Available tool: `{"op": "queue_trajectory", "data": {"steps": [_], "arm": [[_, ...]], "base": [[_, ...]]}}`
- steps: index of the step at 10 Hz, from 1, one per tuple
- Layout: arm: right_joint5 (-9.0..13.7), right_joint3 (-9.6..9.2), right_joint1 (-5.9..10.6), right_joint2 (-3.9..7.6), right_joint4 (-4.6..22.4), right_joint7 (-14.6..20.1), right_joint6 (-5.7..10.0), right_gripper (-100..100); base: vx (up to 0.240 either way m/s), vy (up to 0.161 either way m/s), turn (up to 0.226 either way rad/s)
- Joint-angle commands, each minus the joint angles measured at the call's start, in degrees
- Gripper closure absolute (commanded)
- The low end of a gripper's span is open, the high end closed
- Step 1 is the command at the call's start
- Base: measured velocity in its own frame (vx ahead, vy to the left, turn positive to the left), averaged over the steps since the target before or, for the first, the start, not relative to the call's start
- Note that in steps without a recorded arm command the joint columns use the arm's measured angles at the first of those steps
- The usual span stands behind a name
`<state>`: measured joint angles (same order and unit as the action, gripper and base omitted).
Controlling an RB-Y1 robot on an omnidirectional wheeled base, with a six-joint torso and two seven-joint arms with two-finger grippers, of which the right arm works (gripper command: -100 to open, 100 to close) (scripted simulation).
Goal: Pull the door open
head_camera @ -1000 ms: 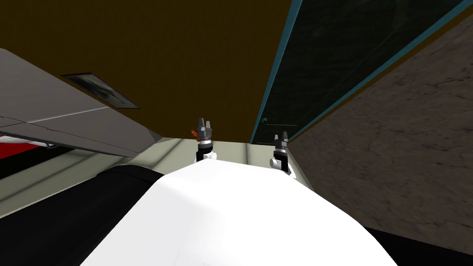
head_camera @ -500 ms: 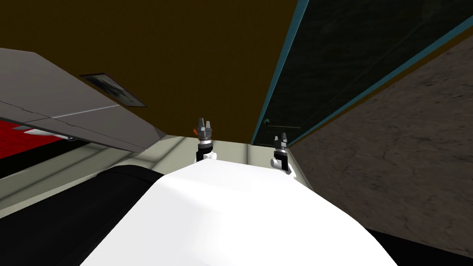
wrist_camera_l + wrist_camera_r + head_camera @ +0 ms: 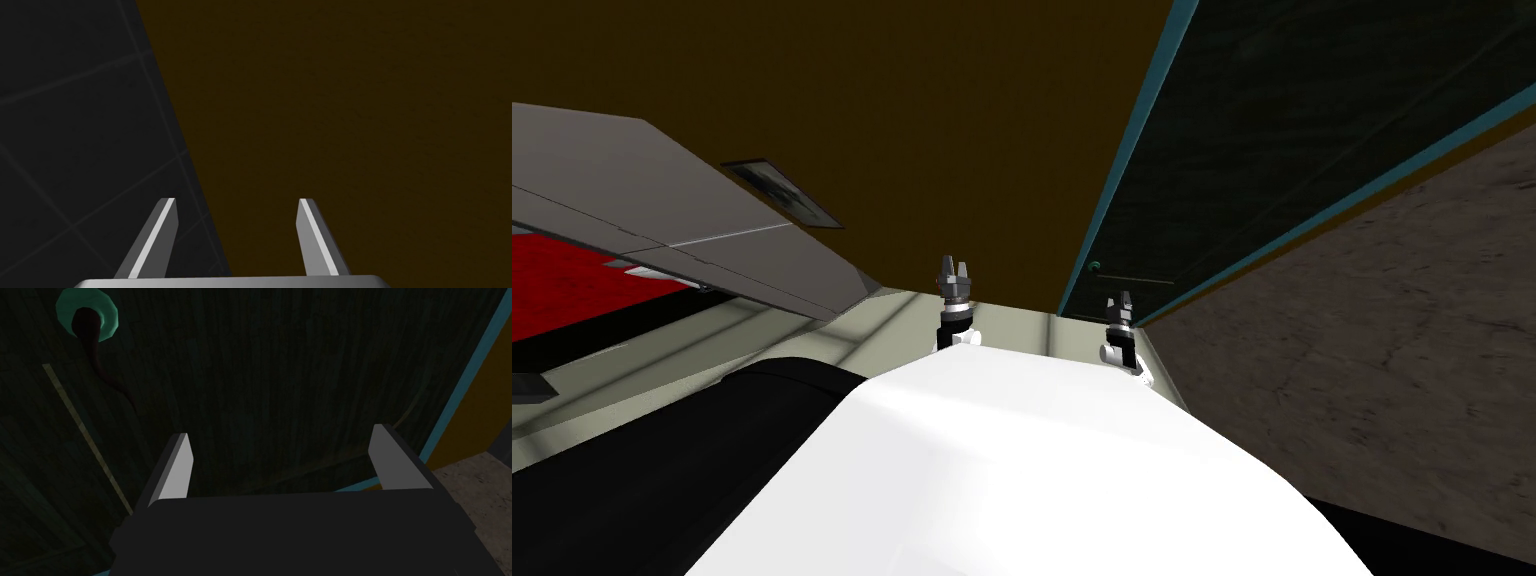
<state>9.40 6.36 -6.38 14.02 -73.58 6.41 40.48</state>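
Observation:
The door is a dark green panel in a teal frame, ahead and to my right. Its handle is small in the head view. In the right wrist view it is a dark curved lever on a teal round plate. My right gripper is open, close to the door's face. The lever lies beyond and to one side of its finger, with nothing between the blades. My left gripper is open too, facing the brown wall.
A grey slab juts in from the left over a red area. A small picture hangs on the brown wall. A rough grey-brown wall runs along my right. Pale floor lies ahead, with a black mass at lower left.
My head view has swung: the wall picture, grey slab and door frame all drift to the right in it. Both grippers keep their places, still open.

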Motion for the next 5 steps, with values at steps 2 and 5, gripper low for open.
{"op": "queue_trajectory", "data": {"steps": [2, 5], "arm": [[0.3, 0.45, 1.28, 0.84, 4.2, -0.1, -0.05, -100], [0.6, 1.03, 3.31, 2.08, 9.4, 0.0, 0.27, -100]], "base": [[0.052, -0.063, 0.146], [0.042, -0.044, 0.107]]}}
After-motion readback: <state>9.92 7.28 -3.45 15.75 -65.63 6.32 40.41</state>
